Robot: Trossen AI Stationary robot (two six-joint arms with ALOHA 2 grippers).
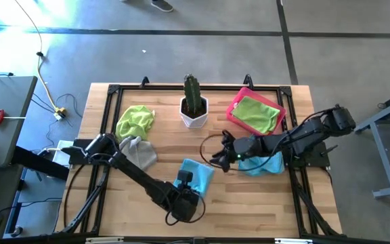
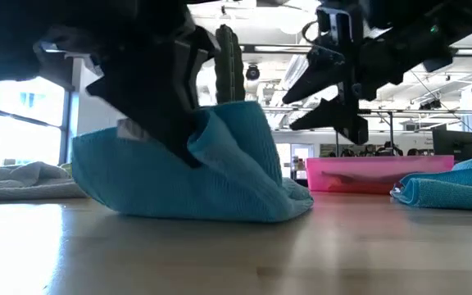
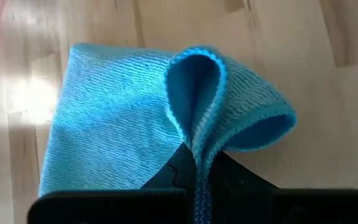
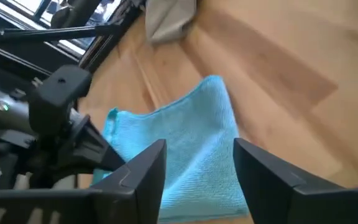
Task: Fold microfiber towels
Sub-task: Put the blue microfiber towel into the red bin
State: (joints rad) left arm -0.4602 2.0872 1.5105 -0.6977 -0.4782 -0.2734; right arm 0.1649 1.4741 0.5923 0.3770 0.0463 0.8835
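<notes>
Left gripper (image 1: 185, 190) fingers pinch a raised fold of the light blue microfiber towel (image 1: 196, 175) near the wooden table's (image 1: 249, 210) centre (rest lies flat). Right gripper (image 1: 221, 152) hovers just beyond, fingers wide, holding nothing. Second blue towel (image 1: 261, 165) under right arm; green towel (image 1: 256, 114) on pink tray (image 1: 234, 108) behind.

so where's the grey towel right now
In the high view the grey towel lies crumpled on the table's left side, just below the lime green towel and left of the light blue towel pinched by the left end effector.
</notes>
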